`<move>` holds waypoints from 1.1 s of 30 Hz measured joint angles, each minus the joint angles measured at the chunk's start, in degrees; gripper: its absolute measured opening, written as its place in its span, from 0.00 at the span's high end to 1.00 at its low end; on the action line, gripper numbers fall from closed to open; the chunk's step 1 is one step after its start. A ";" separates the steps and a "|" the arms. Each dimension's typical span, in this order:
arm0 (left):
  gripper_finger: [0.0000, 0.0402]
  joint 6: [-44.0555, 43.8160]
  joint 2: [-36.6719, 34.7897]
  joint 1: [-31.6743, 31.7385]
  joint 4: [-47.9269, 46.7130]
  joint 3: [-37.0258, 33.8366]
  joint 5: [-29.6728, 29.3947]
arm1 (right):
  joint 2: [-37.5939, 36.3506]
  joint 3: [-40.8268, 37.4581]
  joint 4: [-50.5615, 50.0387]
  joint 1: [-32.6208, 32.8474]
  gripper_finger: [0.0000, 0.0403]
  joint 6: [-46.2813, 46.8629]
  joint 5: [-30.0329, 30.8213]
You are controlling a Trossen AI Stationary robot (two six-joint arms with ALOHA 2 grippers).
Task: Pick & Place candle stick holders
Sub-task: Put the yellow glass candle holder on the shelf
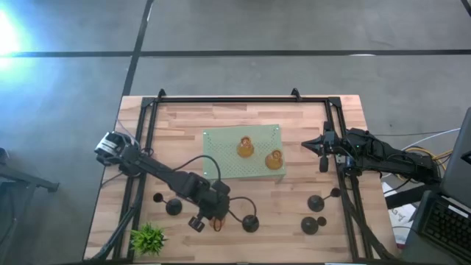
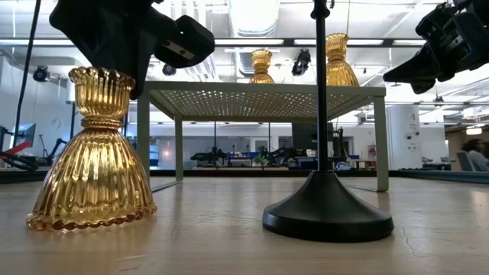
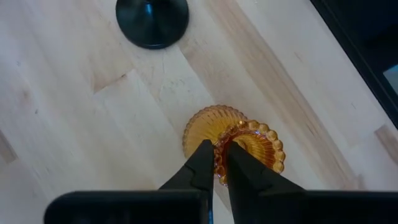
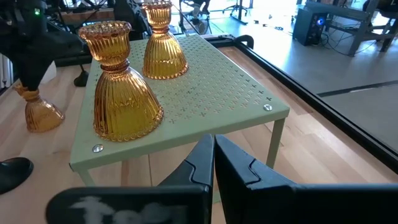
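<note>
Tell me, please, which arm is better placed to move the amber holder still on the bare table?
Left. Its gripper already has its fingers closed on that amber candle holder's rim, while the right gripper waits beside the green perforated stand.

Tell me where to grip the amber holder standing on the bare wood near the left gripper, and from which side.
Grip the amber holder at its scalloped top rim, coming from straight above. It stands upright on the wood, its skirt flaring wide, so the thin rim suits narrow fingers best. The left gripper is already there, fingers pinched over the rim's edge. A black holder stands apart, leaving the approach clear.
</note>
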 joint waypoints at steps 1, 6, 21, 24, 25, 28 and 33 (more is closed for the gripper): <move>0.94 -0.04 0.00 0.08 -0.03 0.00 0.06 | 0.00 0.00 -0.01 0.00 0.98 -0.01 0.00; 0.94 -0.06 0.02 1.00 -0.39 -0.04 1.45 | 0.00 0.00 0.00 0.01 0.98 0.01 -0.01; 0.70 -1.27 0.13 2.42 -0.42 -2.03 2.68 | 0.00 0.00 0.00 0.00 0.98 0.00 0.00; 0.70 -0.28 0.13 2.42 -0.48 -2.03 2.75 | 0.00 0.00 0.01 0.00 0.98 -0.02 0.01; 0.72 0.30 0.11 2.42 -0.50 -2.03 2.86 | 0.00 0.00 0.01 0.02 0.98 0.01 -0.02; 0.86 1.47 0.07 2.41 -0.59 -2.05 3.60 | 0.00 0.00 0.01 0.02 0.98 -0.02 0.00; 0.92 1.35 -0.11 2.65 -0.55 -2.03 5.31 | 0.00 0.00 -0.01 0.02 0.98 0.00 -0.02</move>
